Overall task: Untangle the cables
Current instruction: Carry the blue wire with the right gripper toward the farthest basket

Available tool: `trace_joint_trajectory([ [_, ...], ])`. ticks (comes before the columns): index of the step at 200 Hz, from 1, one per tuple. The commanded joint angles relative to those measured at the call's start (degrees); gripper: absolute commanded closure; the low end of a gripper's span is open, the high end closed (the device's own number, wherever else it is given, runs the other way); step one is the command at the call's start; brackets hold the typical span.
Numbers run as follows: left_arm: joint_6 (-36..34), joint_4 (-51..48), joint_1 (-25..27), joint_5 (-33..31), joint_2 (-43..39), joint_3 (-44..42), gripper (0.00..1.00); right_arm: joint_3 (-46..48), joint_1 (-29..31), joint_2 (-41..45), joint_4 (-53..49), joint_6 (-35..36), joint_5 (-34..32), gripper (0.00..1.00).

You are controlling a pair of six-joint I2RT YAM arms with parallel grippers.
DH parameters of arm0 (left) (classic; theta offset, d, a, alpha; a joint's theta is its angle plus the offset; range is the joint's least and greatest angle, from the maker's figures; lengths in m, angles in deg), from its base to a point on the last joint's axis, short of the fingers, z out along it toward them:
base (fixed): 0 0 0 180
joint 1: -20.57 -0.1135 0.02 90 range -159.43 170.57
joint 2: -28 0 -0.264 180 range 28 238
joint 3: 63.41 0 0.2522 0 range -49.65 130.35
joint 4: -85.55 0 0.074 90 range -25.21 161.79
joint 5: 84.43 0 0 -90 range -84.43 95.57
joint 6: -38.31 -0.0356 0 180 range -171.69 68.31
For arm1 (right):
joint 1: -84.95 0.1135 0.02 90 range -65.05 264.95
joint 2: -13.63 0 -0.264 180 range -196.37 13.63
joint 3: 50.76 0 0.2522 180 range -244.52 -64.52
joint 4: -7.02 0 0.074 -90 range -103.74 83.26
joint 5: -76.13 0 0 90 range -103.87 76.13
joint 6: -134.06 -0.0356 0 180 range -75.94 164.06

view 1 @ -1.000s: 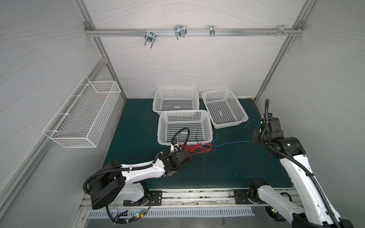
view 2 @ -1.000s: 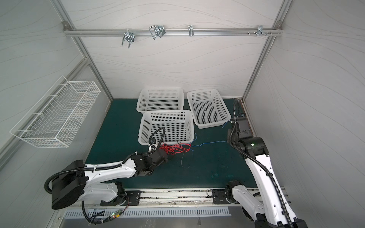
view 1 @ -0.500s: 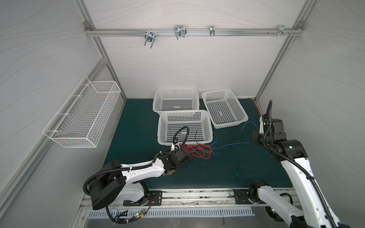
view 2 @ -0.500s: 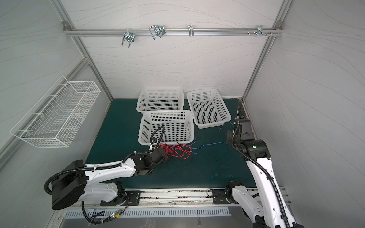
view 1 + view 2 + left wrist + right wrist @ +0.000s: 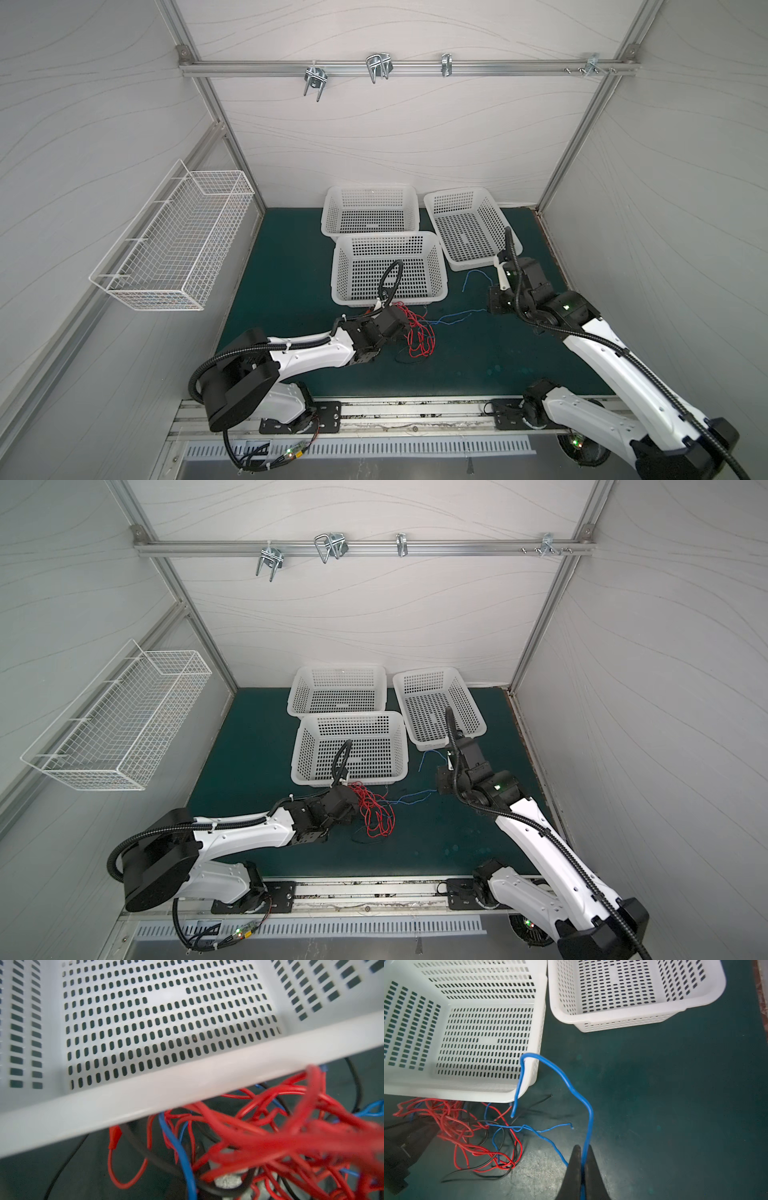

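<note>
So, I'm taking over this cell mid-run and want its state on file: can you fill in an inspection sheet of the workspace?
Surface: dark green mat, scuffed pale near the tangle.
Job's things: red tangle with black strands, trailing onto the mat beside the front basket; blue cable leads out of it.
Clutter: front basket, back basket, side basket, all white and perforated, nothing seen inside.
Grippers: left gripper shut on red tangle; right gripper shut on blue cable, whose free end arches up.
Cables: black ribbed arm hoses loop above both wrists.
Surroundings: white panels, rail with metal hooks, wire basket on the side wall, nothing seen in it.
</note>
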Motion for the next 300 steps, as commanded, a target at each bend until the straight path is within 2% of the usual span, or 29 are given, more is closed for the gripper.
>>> trace_joint_trajectory([
  [1,-1.1,4.3,-0.3,2.7,-1.7,3.0,1.0,0.2,3.3,-1.3,3.0,-4.6,-3.8,1.0],
  [36,-0.9,3.9,-0.3,4.0,-5.6,3.5,1.0,-0.9,7.7,-4.4,2.4,-6.5,-9.8,1.0],
  [86,-0.6,2.7,-0.3,3.2,-12.2,3.5,1.0,-3.1,11.1,-8.2,-4.2,-9.1,-20.0,1.0],
  [135,0.1,0.2,-0.3,1.7,-14.9,2.9,1.0,-4.4,11.3,-6.7,-10.8,-12.6,-28.8,1.0],
  [200,2.9,-2.9,-0.3,-3.9,-16.1,1.4,1.0,-7.3,11.2,-3.8,-22.1,-10.1,-37.8,1.0],
  [235,3.3,-3.9,-0.3,-5.7,-15.0,1.2,1.0,-9.2,10.4,-3.4,-31.4,-14.2,-43.6,1.0],
  [243,3.1,-3.6,-0.3,-5.5,-14.6,1.1,1.0,-9.9,9.7,-3.0,-32.8,-15.7,-44.1,1.0],
  [261,2.2,-2.1,-0.3,-4.2,-13.2,0.9,1.0,-11.0,7.9,-1.7,-32.3,-14.2,-44.0,1.0],
  [300,0.0,2.6,-0.3,0.2,-9.7,0.7,1.0,-14.2,6.1,1.5,-21.4,-4.5,-37.3,1.0],
])
